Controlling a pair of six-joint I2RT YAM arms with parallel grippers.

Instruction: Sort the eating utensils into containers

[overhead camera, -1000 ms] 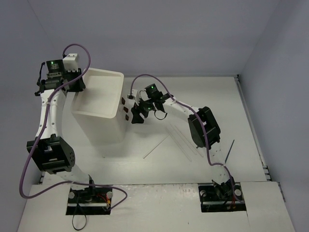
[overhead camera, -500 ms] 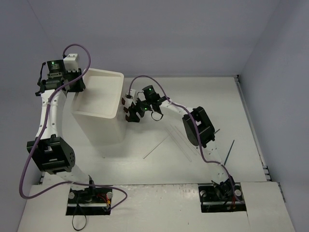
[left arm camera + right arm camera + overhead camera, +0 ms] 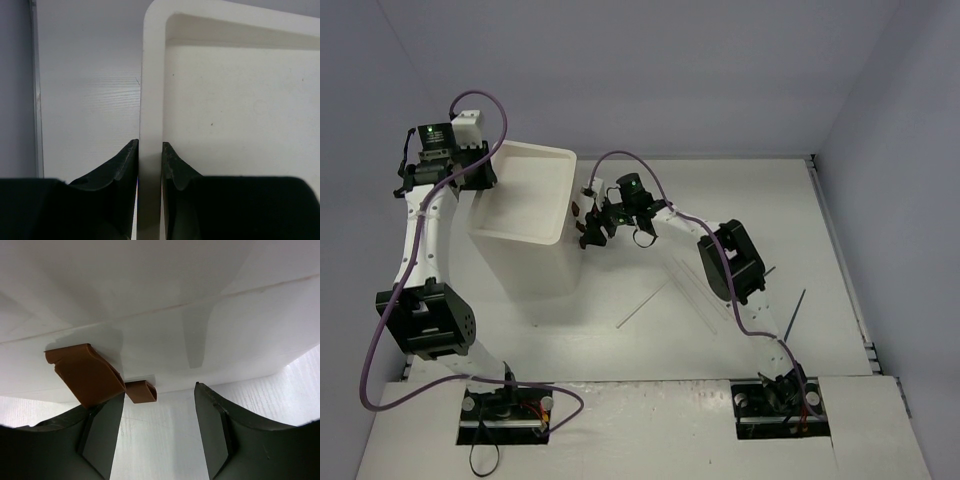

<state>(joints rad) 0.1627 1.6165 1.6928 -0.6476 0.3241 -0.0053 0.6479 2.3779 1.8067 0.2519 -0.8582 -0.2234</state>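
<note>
Utensils: only chopsticks show, loose on the table to the right of the cabinet. A clear-white chopstick [image 3: 644, 306] lies mid-table and a dark chopstick [image 3: 796, 311] lies well apart, further right.
Containers: drawer fronts [image 3: 150, 340] on the cabinet [image 3: 525, 250] face, which carries brown knobs [image 3: 577, 209].
Table: white [image 3: 760, 190] with a faint grain and a raised strip along its far and right edges.
Room: plain grey-lilac walls [image 3: 670, 70] on the far, left and right sides.
Left gripper: my left gripper [image 3: 150, 146] is pinched across the cabinet's top rim [image 3: 150, 90], one finger outside and one inside the tray-like top.
Right gripper: my right gripper [image 3: 159, 390] is at the knob face with fingers spread wide, holding nothing. The big knob [image 3: 82, 374] sits by my left finger [image 3: 102, 435]. A smaller knob [image 3: 141, 391] is in the gap, close to that same finger.
Can't tell: what is in the drawers, since their insides are out of view. Also whether the big knob touches my finger or only overlaps it. There are faint pale sticks under my right forearm, but I can't count them.
Cut off: the lower part of both wrist views is filled by my own finger bodies. From above, the cabinet face is seen too steeply to make out.
In the way: my right elbow [image 3: 730, 262] hangs over the table between the two chopsticks. A purple cable [image 3: 620, 160] loops above the knobs.
</note>
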